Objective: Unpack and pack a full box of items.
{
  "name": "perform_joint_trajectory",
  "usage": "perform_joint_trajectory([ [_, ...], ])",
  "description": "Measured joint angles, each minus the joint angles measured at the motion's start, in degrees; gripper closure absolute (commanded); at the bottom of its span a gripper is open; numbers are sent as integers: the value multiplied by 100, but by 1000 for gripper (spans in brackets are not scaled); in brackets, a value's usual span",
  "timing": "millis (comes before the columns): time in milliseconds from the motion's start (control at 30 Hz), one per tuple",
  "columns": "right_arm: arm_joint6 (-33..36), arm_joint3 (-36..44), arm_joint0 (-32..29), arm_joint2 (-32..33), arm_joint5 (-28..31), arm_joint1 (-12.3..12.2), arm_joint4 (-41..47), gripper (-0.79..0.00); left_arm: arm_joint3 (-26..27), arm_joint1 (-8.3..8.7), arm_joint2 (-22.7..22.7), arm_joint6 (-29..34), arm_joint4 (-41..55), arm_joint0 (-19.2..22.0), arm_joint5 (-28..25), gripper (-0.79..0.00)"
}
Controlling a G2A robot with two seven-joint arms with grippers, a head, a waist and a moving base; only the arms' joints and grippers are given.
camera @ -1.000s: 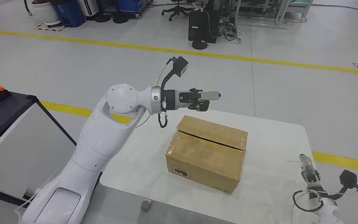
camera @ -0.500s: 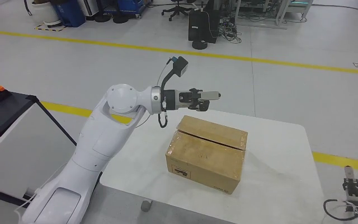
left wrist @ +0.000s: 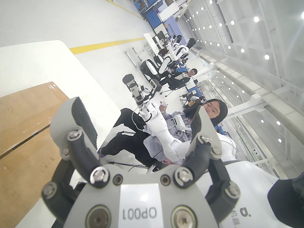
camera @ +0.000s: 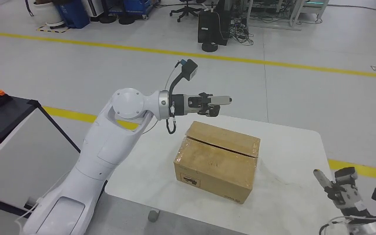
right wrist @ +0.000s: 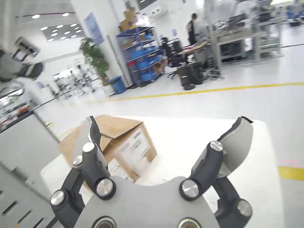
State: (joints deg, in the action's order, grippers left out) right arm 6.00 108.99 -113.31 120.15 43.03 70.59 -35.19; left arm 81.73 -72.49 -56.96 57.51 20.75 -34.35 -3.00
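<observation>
A closed brown cardboard box sits in the middle of the white table, its top flaps folded shut along a seam. My left gripper hangs in the air above the table's far edge, beyond the box, open with nothing between its fingers. Its wrist view has the box off to one side of the open left gripper. My right gripper is at the table's near right corner, open and empty. From the right wrist, the box lies ahead past the spread right gripper.
Bare table surface surrounds the box on all sides. A white cabinet with a black frame stands left of the table. Beyond the table lies open floor with yellow lines.
My right gripper swung out past the table's right edge, then came back in toward the near right corner. The left arm and the box have stayed put.
</observation>
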Motion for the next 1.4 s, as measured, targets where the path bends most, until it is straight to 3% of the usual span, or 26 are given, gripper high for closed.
perform_joint_trajectory([
  [167,658,-120,200,-197,633,-89,340,-785,-20,98,-303,-43,-157,-250,106,-785],
  [300,1101,-229,364,-195,548,-153,578,-785,-166,228,-630,177,-656,-335,14,-785],
  [533,1121,-242,391,-153,399,-157,530,-785,-347,417,-927,710,-2034,-277,-132,-785],
  [833,1197,-258,379,-214,345,-162,590,-785,-343,424,-907,589,-1903,-349,18,-785],
  [933,1773,-269,445,-334,53,-212,1017,-785,-247,418,-1094,182,-1850,-620,394,-785],
  [1100,3103,-383,644,-318,-338,-357,2179,-785,-471,496,-1284,97,-1430,-816,904,-785],
  [1233,4161,-481,761,-227,-557,-480,3162,-785,-829,494,-1209,152,-1352,-732,1220,-785],
  [1400,5131,-610,861,-105,-791,-602,4107,-785,-1414,460,-994,156,-1512,-468,1146,-785],
])
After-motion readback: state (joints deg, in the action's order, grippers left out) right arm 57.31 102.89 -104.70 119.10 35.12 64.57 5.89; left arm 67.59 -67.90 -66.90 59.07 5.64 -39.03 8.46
